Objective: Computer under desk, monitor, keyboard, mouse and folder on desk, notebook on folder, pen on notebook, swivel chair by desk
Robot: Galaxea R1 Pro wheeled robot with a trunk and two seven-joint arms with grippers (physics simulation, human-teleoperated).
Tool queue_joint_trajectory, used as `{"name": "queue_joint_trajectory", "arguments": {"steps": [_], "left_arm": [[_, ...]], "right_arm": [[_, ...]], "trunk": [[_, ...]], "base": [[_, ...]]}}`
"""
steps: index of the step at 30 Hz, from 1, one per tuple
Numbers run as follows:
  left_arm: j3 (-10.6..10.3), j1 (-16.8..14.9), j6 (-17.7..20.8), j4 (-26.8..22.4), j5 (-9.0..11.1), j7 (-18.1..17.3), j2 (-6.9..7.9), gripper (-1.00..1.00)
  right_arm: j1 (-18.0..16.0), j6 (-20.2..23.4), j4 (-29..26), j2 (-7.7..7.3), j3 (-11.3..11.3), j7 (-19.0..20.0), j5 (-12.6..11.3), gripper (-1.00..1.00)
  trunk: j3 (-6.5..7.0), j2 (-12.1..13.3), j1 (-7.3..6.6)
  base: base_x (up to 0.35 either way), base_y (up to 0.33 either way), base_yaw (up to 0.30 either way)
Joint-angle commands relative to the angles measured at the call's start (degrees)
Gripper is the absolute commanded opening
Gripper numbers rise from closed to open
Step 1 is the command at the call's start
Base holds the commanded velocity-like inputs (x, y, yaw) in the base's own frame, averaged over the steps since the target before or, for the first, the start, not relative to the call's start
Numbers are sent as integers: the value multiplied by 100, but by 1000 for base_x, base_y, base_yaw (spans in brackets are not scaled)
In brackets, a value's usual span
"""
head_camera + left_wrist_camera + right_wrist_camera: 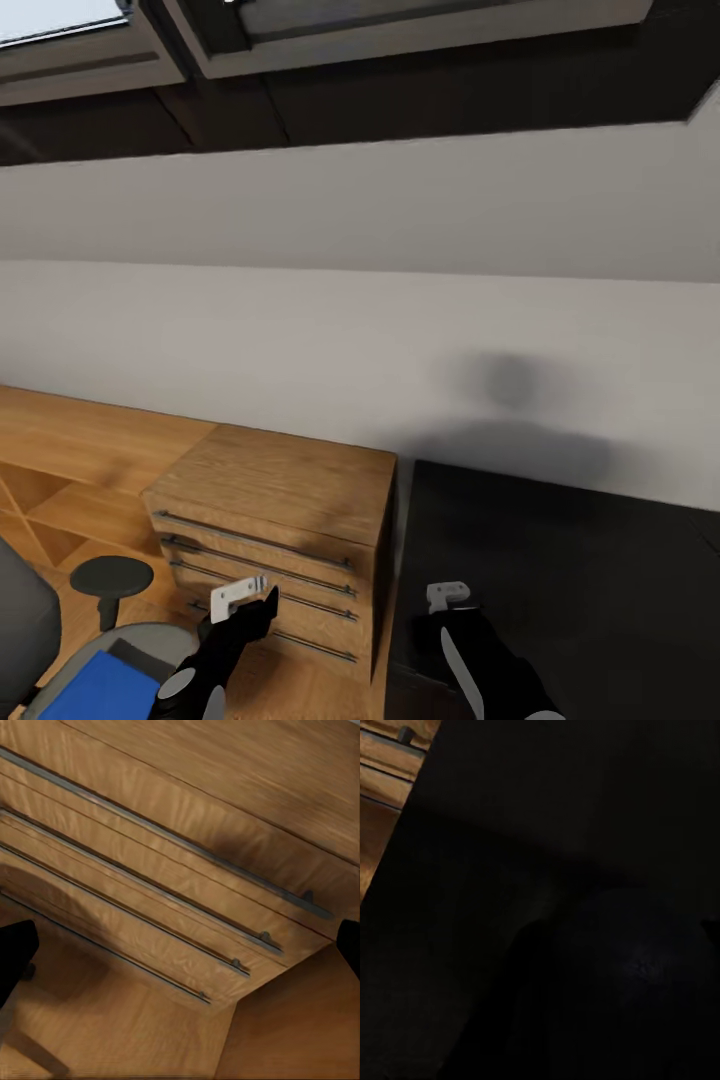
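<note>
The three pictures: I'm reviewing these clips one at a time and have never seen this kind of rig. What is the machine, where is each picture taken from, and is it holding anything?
These are simulator renders of a wheeled robot with two arms. The large picture comes from a camera on its head, looking down over both arms: the left gripper hangs in front of a light wooden chest with long bar handles, and the right gripper hangs over the black desk. At the lower left is the swivel chair with the blue folder lying on its seat.

The other two pictures come from cameras near each gripper. The left wrist view looks at the chest's drawer fronts, with dark fingertips at the edges, spread apart and holding nothing. The right wrist view looks at the dark desk, too dark to tell the gripper's state.
</note>
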Motion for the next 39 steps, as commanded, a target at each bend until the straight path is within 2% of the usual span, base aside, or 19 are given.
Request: {"name": "queue_joint_trajectory", "arguments": {"steps": [1, 9, 23, 24, 27, 39], "left_arm": [[2, -4, 30, -8, 61, 25, -2, 100], [2, -4, 35, -4, 61, 17, -2, 100], [-7, -4, 38, 88, 36, 16, -5, 100], [-7, -4, 38, 89, 35, 16, -7, 100], [-7, -4, 37, 89, 34, 16, -10, 100], [-126, -4, 12, 98, 26, 18, -11, 100]], "right_arm": [[1, 27, 104, 0, 9, 5, -45, -100], [1, 13, 99, 0, 11, 5, -45, -100], [1, 6, 98, -16, -2, 12, -43, -100], [1, 6, 98, -17, -2, 12, -43, 100], [1, 6, 98, -16, -1, 18, -44, 100], [1, 4, 10, -17, -5, 107, -44, 100]], "trunk": [[-9, -6, -1], [-9, -6, -1], [-9, -6, -1], [-9, -6, -1], [-9, -6, -1], [206, 475, -265]], "base": [[-225, 201, 0], [-84, 79, 0], [78, 34, 0], [0, 0, 0], [0, 0, 0], [0, 0, 0]]}}
